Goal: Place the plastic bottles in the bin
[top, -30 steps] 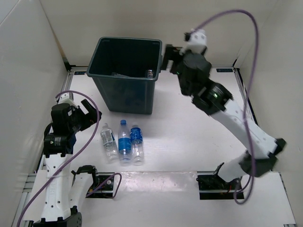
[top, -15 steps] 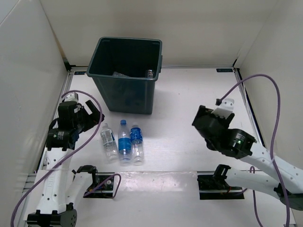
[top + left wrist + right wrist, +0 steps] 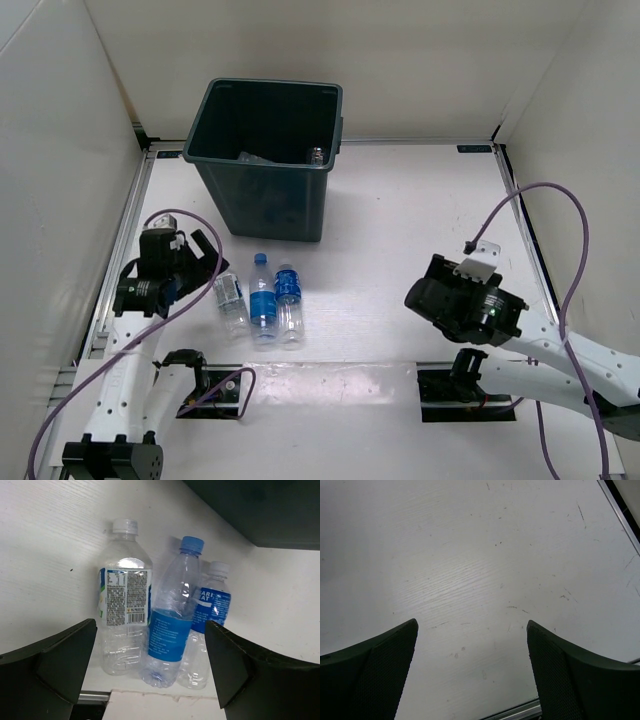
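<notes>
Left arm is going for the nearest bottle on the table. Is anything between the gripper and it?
Nothing visible. The left gripper is open, and the cream-labelled bottle lies straight ahead of it on the bare table. The blue-capped bottle lies close beside it on the side away from the gripper, which could crowd one finger.

Dark green bin [image 3: 262, 195], clear bottles [image 3: 262, 308] on a white, wood-grained table [image 3: 400, 220]
Left bottle [image 3: 124, 605]: white cap, pale label; middle bottle [image 3: 172, 625]: blue cap, blue label; right bottle [image 3: 210, 610]: white cap, blue label with white lettering
</notes>
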Robot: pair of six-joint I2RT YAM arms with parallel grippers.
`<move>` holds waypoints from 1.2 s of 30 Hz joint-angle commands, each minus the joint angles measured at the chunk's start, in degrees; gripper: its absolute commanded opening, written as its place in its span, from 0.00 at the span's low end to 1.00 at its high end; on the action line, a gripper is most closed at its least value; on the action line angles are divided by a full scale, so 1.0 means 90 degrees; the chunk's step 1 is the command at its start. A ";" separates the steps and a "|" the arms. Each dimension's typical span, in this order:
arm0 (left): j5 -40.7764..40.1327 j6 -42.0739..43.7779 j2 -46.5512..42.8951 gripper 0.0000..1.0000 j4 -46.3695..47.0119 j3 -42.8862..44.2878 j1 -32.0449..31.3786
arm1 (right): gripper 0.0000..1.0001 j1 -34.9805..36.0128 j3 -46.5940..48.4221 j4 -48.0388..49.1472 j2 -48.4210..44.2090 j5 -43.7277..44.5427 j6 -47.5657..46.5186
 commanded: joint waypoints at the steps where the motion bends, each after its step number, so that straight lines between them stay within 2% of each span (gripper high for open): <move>1: -0.0114 -0.0011 0.0022 1.00 0.0244 -0.0185 -0.0014 | 0.90 0.0070 -0.0190 0.0047 -0.0221 0.0265 0.0356; 8: -0.0406 -0.0079 0.0109 1.00 0.0225 -0.0391 -0.0014 | 0.90 0.0041 -0.0551 0.0896 -0.0631 0.0080 -0.0483; 17: -0.0338 -0.0284 0.0373 1.00 0.0586 -0.0752 -0.0024 | 0.90 -0.0271 -0.0747 0.1756 -0.0729 -0.0330 -0.1363; 27: -0.0329 -0.0294 0.0979 1.00 0.0840 -0.0918 -0.0092 | 0.90 -0.1520 -0.1049 0.2742 -0.1061 -0.1648 -0.2525; 36: -0.0338 -0.0323 0.1408 1.00 0.1074 -0.0948 -0.0190 | 0.90 -0.3034 -0.1332 0.3319 -0.1442 -0.3444 -0.3433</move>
